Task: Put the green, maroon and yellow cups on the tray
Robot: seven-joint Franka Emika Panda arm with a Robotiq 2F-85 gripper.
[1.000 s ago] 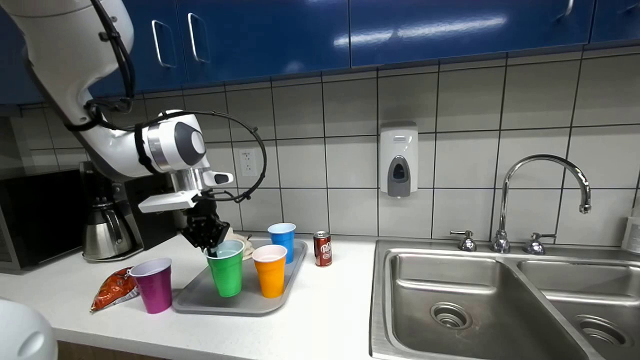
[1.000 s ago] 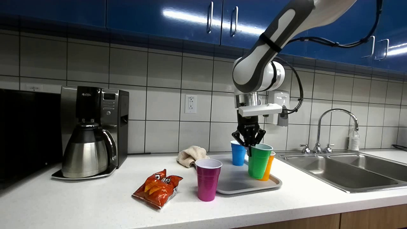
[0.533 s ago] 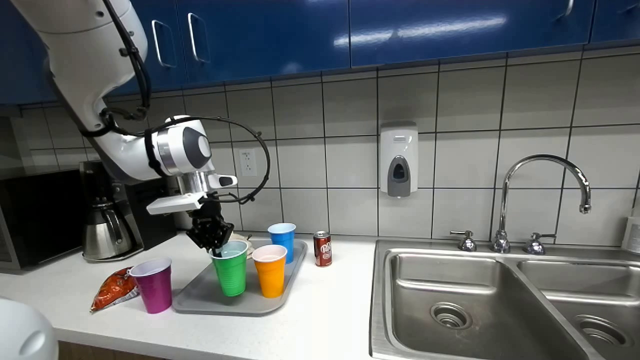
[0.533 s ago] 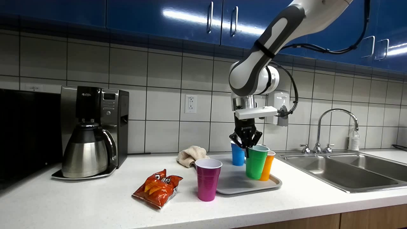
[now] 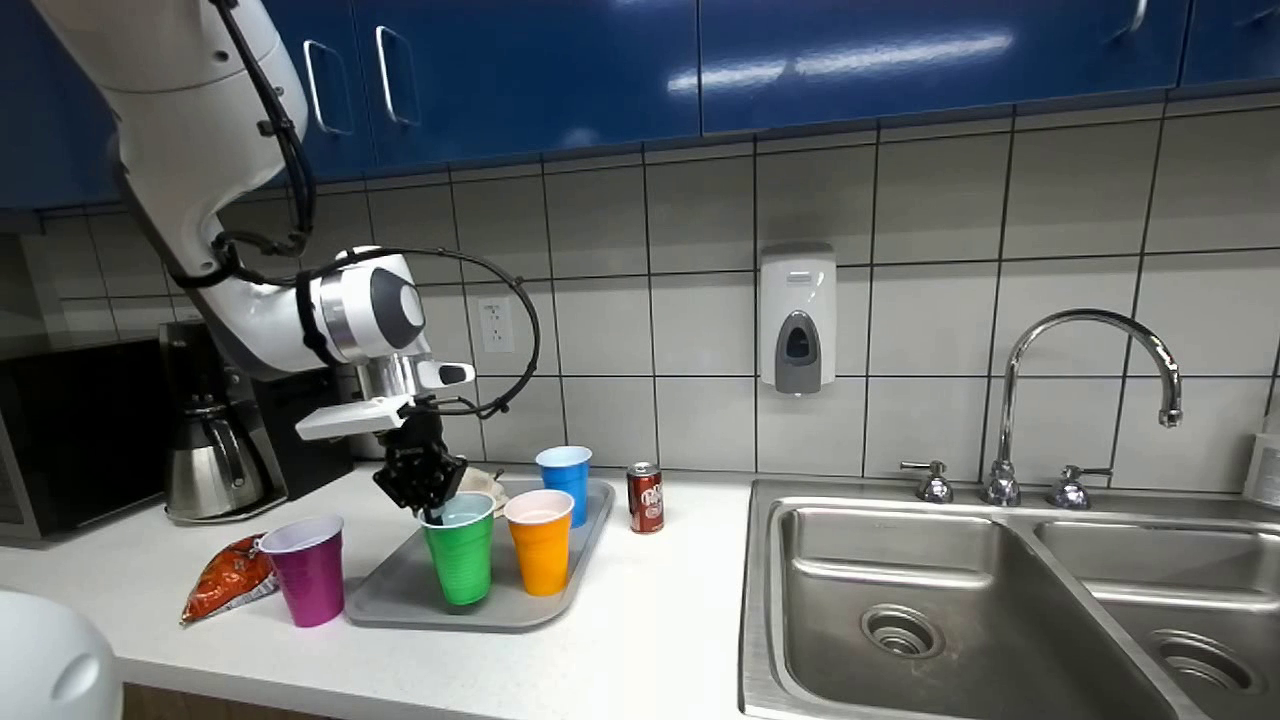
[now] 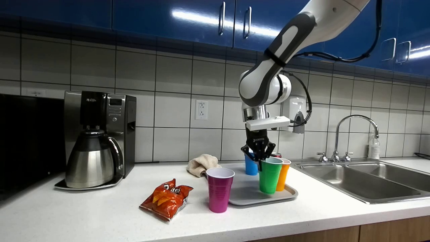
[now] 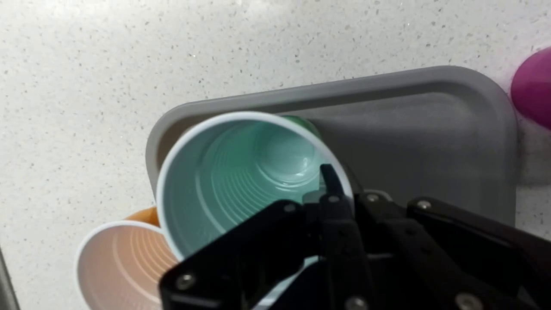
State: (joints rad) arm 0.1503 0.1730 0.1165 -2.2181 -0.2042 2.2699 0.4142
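My gripper (image 7: 338,185) is shut on the near rim of the green cup (image 7: 241,181), one finger inside and one outside. In both exterior views the green cup (image 5: 460,560) (image 6: 269,178) is nearly upright over the grey tray (image 5: 400,600) (image 6: 248,198). Its base is at or just above the surface; I cannot tell whether it touches. The yellow-orange cup (image 5: 542,550) stands on the tray beside it, partly hidden in an exterior view (image 6: 283,178). The maroon cup (image 5: 305,575) (image 6: 220,193) stands upright on the counter just outside the tray; part shows in the wrist view (image 7: 536,86).
A blue cup (image 5: 567,480) stands at the tray's back. A soda can (image 5: 645,498) stands beside the tray. A red chip bag (image 6: 167,200) lies near the maroon cup. A beige towel (image 6: 203,164), a coffee maker (image 6: 100,141) and a sink (image 5: 900,580) are also there.
My gripper has lowered with the green cup in it, bringing the cup's base closer to the tray. It also shifted slightly sideways. The other cups have not moved.
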